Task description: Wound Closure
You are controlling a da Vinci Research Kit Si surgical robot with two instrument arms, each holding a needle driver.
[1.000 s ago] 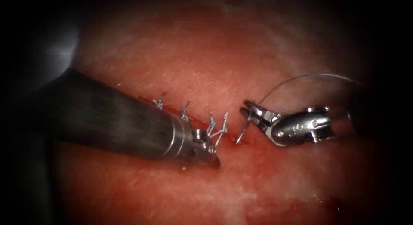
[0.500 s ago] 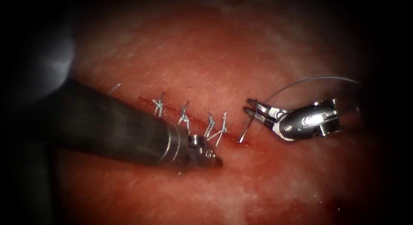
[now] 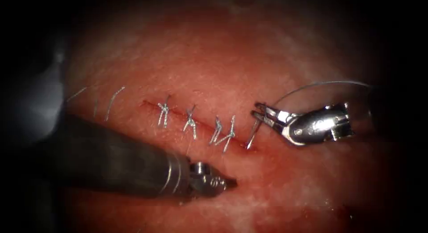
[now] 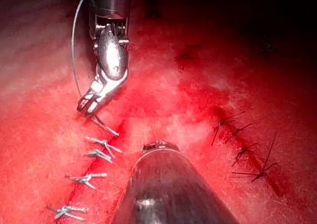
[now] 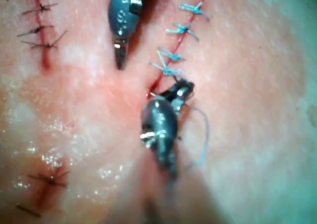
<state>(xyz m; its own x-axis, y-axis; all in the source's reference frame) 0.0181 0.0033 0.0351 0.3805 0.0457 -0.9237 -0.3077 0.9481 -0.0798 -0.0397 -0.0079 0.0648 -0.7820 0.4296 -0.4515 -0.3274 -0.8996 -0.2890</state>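
Steel gleams on the right tool point(image 3: 260, 113), right of centre in the endoscope view, its short serrated jaws clamped on the curved needle point(image 3: 252, 134) near the needle's upper, trailing end. That grip leaves the rest of the curve free: the needle slants down and left from the jaws, and its point is free just over the right-hand end of the cut point(image 3: 200, 124), so the needle is not buried there. A fine grey thread point(image 3: 321, 83) arcs from the jaws up and out toward the right edge of the frame, slack and off the wound.

Four finished stitches point(image 3: 191, 121) cross the cut to the left of the needle, each a small pale knot with stiff cut ends sticking out. More pale loose strands point(image 3: 111, 101) lie on the tissue at the left.

Lower left, the left tool point(image 3: 227, 184) has dropped away from the cut compared with a second ago, when it lay against the stitch line. Its dark ribbed shaft ends in jaws pressed together to a blunt point, holding nothing, clear below the wound. The tissue is moist, pink-red and softly mottled.
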